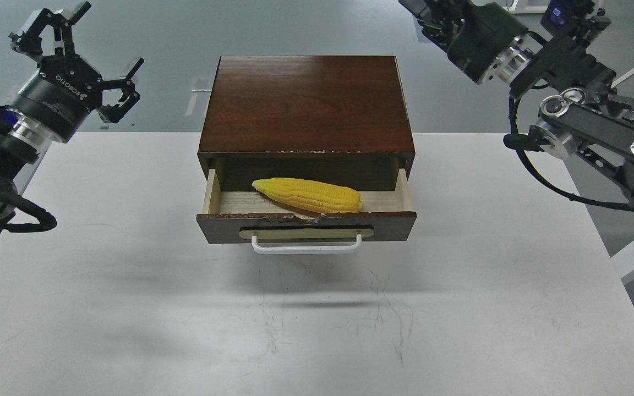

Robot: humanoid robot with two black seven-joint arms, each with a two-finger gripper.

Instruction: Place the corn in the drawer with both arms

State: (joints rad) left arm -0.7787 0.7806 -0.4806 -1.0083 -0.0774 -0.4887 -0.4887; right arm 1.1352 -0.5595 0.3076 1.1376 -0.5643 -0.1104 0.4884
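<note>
The corn (309,194) lies inside the drawer (306,212), which is pulled partly out of the dark brown wooden box (306,104) standing on the white table (130,308). The cob rests on the pale wood floor of the drawer, a little slanted, with its pointed end to the left and toward the back and its blunt end to the right, close behind the dark front panel. The white bar handle (306,246) hangs on the brass-coloured plate of the front, and the upper edge of this front is chipped just before the corn. Nothing touches the corn. The left gripper (88,66) is held up in the air at the left of the box, well apart from the drawer and higher in the view than the corn; its black fingers (124,91) are spread wide and hold nothing. The right gripper (424,16) is at the upper right, beyond the right back corner of the box, also well apart from the corn. Its far end is cut by the upper border of the view, so I cannot tell if its fingers are spread or closed. Both arms stay over the sides of the table, and the corn is between them, lower and nearer to the camera.
</note>
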